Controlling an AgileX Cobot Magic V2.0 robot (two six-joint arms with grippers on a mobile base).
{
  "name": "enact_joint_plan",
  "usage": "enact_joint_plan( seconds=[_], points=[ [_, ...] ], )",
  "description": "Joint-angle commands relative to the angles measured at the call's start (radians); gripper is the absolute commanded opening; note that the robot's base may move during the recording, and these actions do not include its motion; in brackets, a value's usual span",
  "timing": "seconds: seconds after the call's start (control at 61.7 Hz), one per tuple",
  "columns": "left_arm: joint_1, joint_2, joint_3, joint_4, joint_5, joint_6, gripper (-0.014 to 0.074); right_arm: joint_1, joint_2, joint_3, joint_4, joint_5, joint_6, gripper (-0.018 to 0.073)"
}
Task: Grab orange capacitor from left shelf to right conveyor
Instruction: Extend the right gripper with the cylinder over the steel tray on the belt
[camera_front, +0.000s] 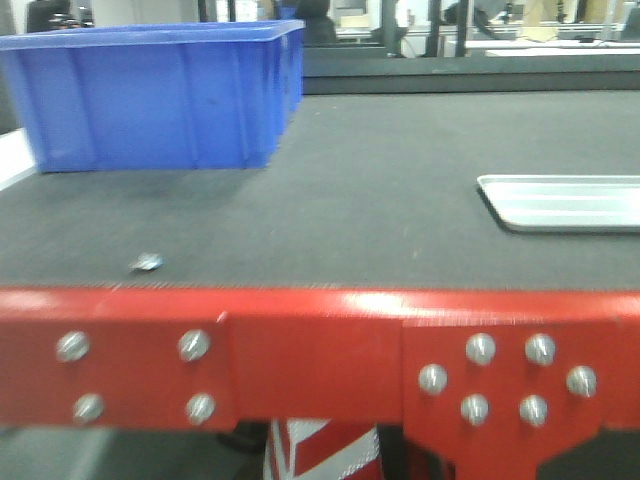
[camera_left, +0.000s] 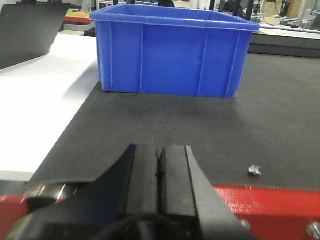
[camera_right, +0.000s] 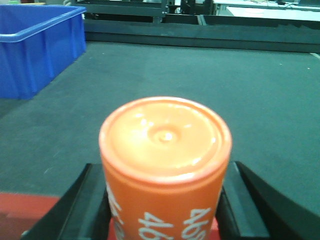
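Observation:
The orange capacitor (camera_right: 165, 140), a bright-orange cylinder with pale numerals on its wall, stands upright between the two black fingers of my right gripper (camera_right: 165, 167), which is shut on it. It is held just over the red front edge of the conveyor (camera_right: 200, 75), whose dark ribbed belt stretches ahead. My left gripper (camera_left: 160, 150) is shut and empty, over the same red edge (camera_left: 270, 200) at the belt's left end. Neither gripper shows in the front view, where the belt (camera_front: 380, 200) and its red edge (camera_front: 320, 340) fill the frame. The left shelf is out of view.
A large blue bin (camera_front: 150, 95) stands on the belt at the back left; it also shows in the left wrist view (camera_left: 170, 55) and the right wrist view (camera_right: 35, 45). A silver tray (camera_front: 565, 200) lies at the right. A small scrap (camera_front: 147, 263) lies near the edge. A white table (camera_left: 40, 100) adjoins the left.

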Motion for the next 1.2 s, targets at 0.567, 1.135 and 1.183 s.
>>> enact_joint_plan(
  seconds=[0.567,1.135,1.183],
  points=[
    [-0.004,-0.020,-0.007,0.000,-0.090,-0.001,-0.0105,-0.002,0.017,-0.031,-0.010,-0.097,-0.004,0.0158],
    [-0.004,-0.020,-0.007,0.000,-0.090,-0.001,-0.0105,-0.002,0.017,-0.031,-0.010,-0.097,-0.004,0.0158],
    [-0.004,-0.020,-0.007,0.000,-0.090,-0.001,-0.0105,-0.002,0.017,-0.031,-0.010,-0.097,-0.004,0.0158]
  ],
)
